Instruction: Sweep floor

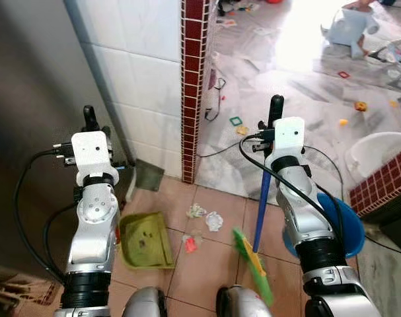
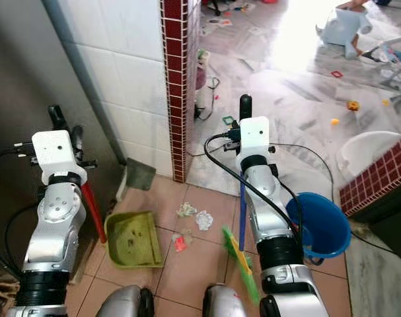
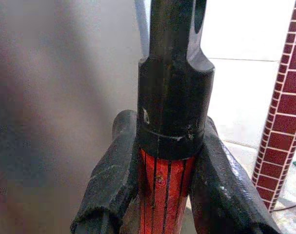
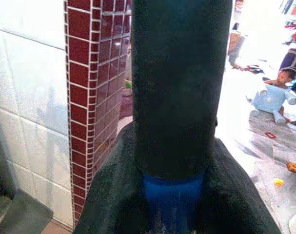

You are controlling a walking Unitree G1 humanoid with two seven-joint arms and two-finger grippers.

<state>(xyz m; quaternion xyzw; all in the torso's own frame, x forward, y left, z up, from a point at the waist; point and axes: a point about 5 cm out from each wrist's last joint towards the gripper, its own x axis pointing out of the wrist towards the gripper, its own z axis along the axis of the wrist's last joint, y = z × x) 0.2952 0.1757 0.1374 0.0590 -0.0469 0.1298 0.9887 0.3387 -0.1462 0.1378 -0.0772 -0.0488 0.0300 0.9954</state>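
Note:
My left gripper (image 1: 88,119) is shut on the black grip of the dustpan's red handle (image 3: 162,187), held upright near the grey wall. The green dustpan (image 1: 146,241) rests on the terracotta tiles below it. My right gripper (image 1: 275,109) is shut on the black top of the broom's blue handle (image 1: 261,211). The broom's green and yellow head (image 1: 253,264) touches the floor between the arms. Two crumpled white paper bits (image 1: 214,220) and a red scrap (image 1: 190,244) lie between the dustpan and the broom head.
A red-tiled pillar (image 1: 195,86) and a white tiled wall stand ahead. A blue bucket (image 1: 349,228) sits behind my right arm, with a white basin (image 1: 378,152) beyond it. Cables and toys litter the marble floor, where a child (image 4: 284,78) sits by a blue toy.

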